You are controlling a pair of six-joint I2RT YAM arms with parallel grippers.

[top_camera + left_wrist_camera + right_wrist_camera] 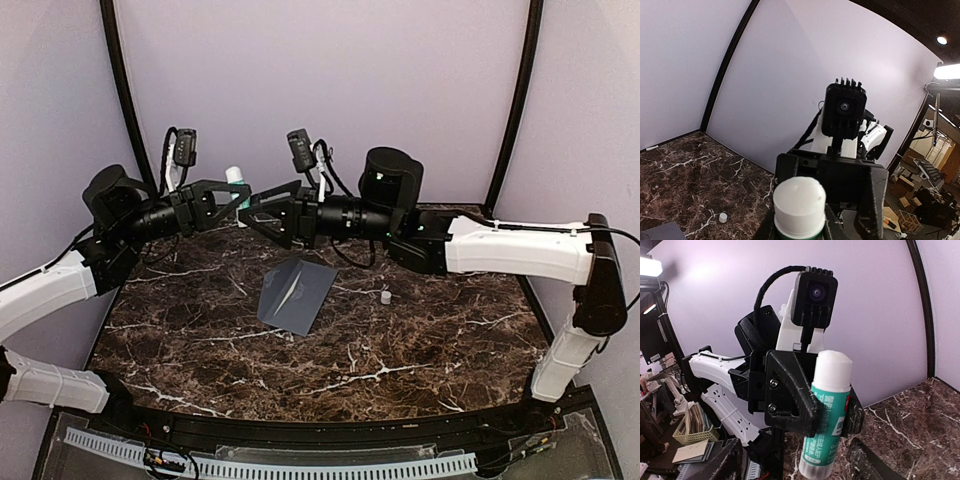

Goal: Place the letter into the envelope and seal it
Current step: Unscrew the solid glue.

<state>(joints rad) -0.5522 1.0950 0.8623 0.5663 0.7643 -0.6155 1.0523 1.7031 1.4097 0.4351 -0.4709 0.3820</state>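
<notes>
Starting from the flat slate-grey paper envelope [295, 295]: lies askew near the middle of the dark white-veined marble table [430, 350], well apart from both grippers, with a small white plastic cap [386, 296] near its right side. Shows nothing of the cream bordered letter; cannot tell whether tucked inside. Raised over the far side, left gripper [238, 195] clamped on the uncapped green-labelled glue stick [832, 371], right gripper [248, 208] facing it, jaws apart, holding nothing. Probably risks shoving the unpinned envelope across slick stone when gluing, smearing beyond the flap, or sealing it empty.
</notes>
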